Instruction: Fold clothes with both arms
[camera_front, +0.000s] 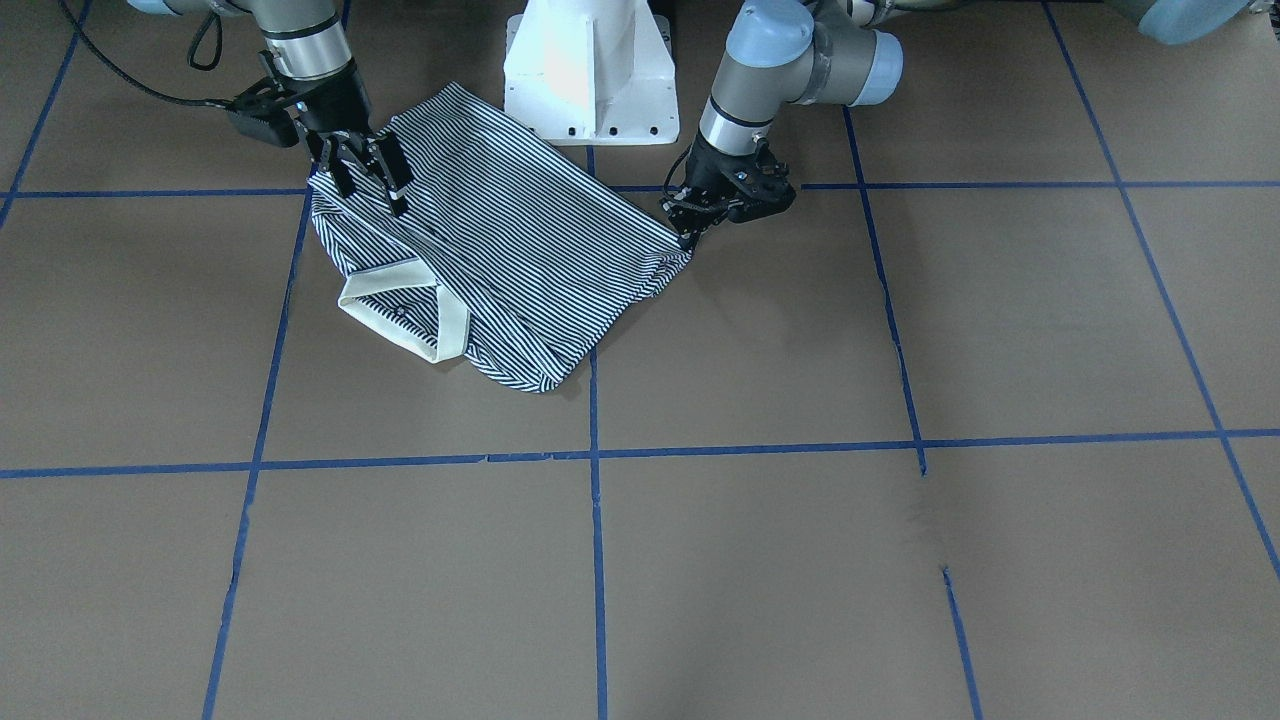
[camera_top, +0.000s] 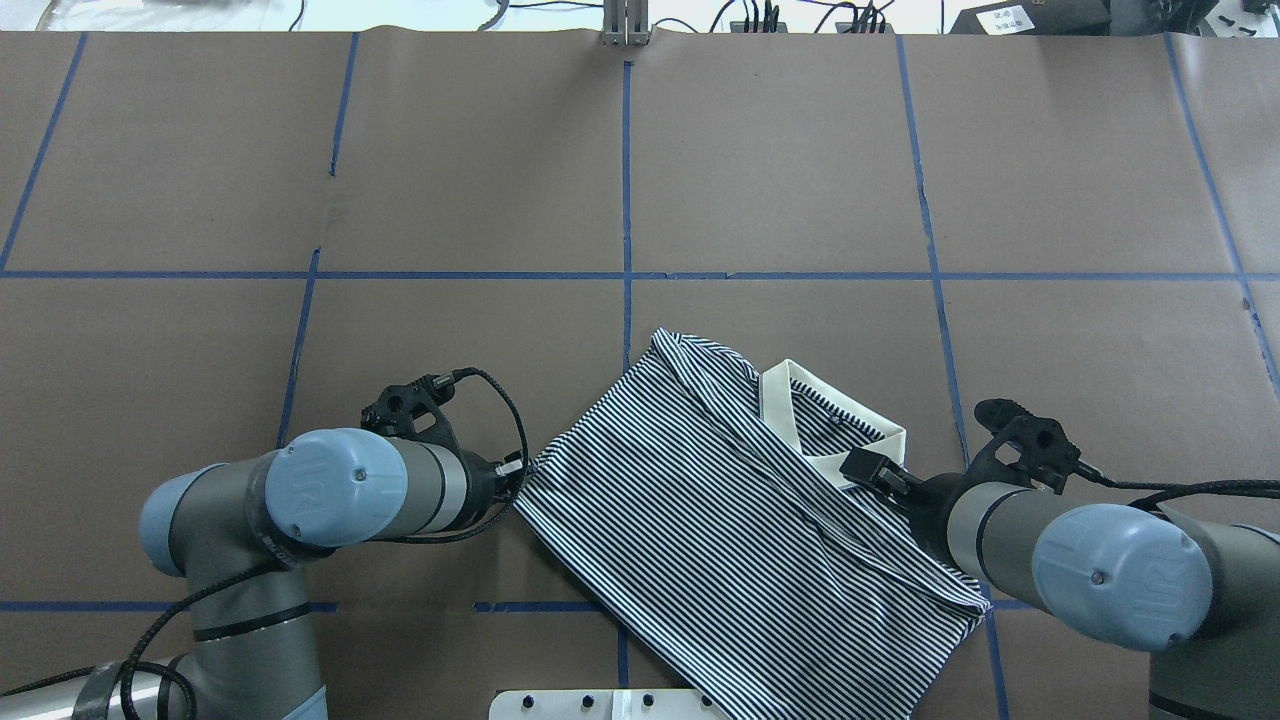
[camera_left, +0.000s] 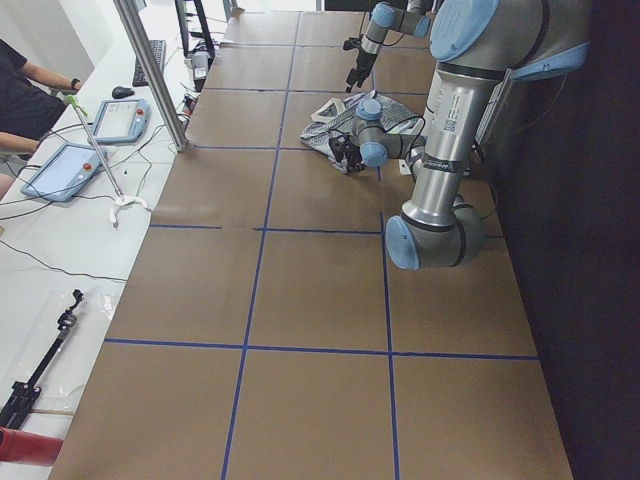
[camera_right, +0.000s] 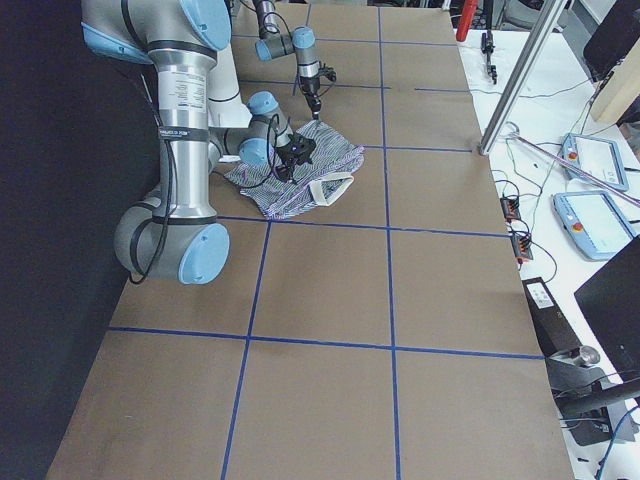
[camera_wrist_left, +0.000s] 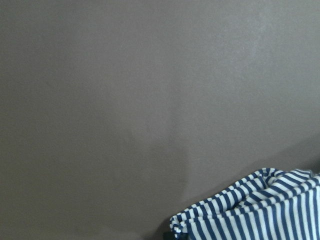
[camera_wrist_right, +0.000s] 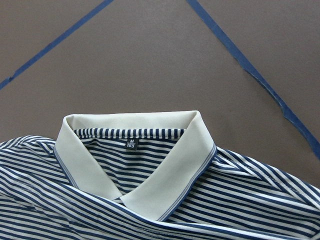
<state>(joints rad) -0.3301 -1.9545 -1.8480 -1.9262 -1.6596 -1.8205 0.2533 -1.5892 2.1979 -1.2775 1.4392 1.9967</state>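
- White pedestal base (camera_top: 600, 703) sits nearest, at the table's near edge. The hem end of the polo shirt (camera_top: 720, 530) lies just beside it.
- The shirt lies flat and skewed on the brown table (camera_top: 300, 150), mostly right of the centre line, with its sides folded in.
- Left gripper (camera_front: 690, 235) is low at the shirt's left corner, jaws narrow, pinching the bunched striped fabric there.
- Right gripper (camera_front: 368, 178) is over the shirt's right shoulder area, just near of the collar. Its jaws are wide apart and grip nothing. The tips don't touch the cloth.
- Cream collar (camera_wrist_right: 170, 170) is at the shirt's far end, with a small dark neck label inside.
- Blue tape lines (camera_top: 627, 200) grid the table out to the far edge.
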